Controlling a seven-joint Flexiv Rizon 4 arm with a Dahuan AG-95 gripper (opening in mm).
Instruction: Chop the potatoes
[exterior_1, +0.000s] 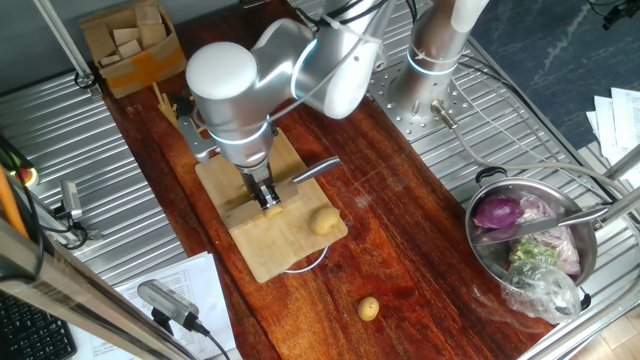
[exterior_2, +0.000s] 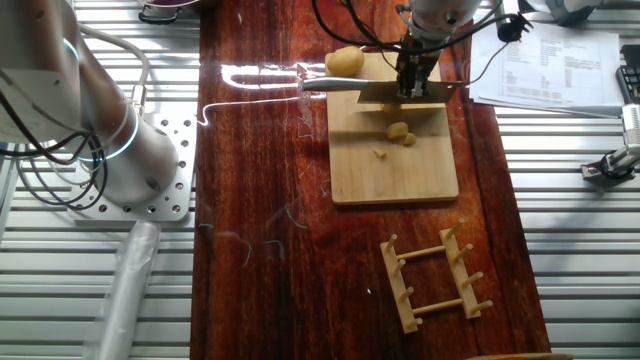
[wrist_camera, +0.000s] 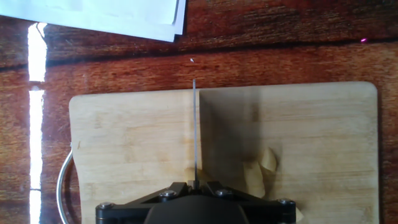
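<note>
A robot arm works over a bamboo cutting board (exterior_2: 395, 160) that lies on a dark red wooden tabletop (exterior_2: 260, 220). Its gripper (exterior_2: 413, 75) is clamped on a kitchen knife (exterior_2: 385, 90), whose blade stands upright across the board. In the hand view the blade shows edge-on as a thin vertical line running down the middle of the board.

Several small cut potato pieces (exterior_2: 400, 132) lie on the board close to the blade, with one tiny scrap (exterior_2: 380, 153) a little apart. A whole potato (exterior_1: 324, 220) sits at the board's edge, just beside the knife's handle end. Another whole potato (exterior_1: 368, 308) rests on the bare tabletop, well away from the board.

The risks appear to come from the roundness of the potatoes. The one at the board's edge could roll off if the blade or handle nudges it sideways. A cut that lands off-centre may squirt the potato away rather than split it. The loose pieces near the blade could stick to it or be swept off the board. The far potato cannot be chopped where it lies.
</note>
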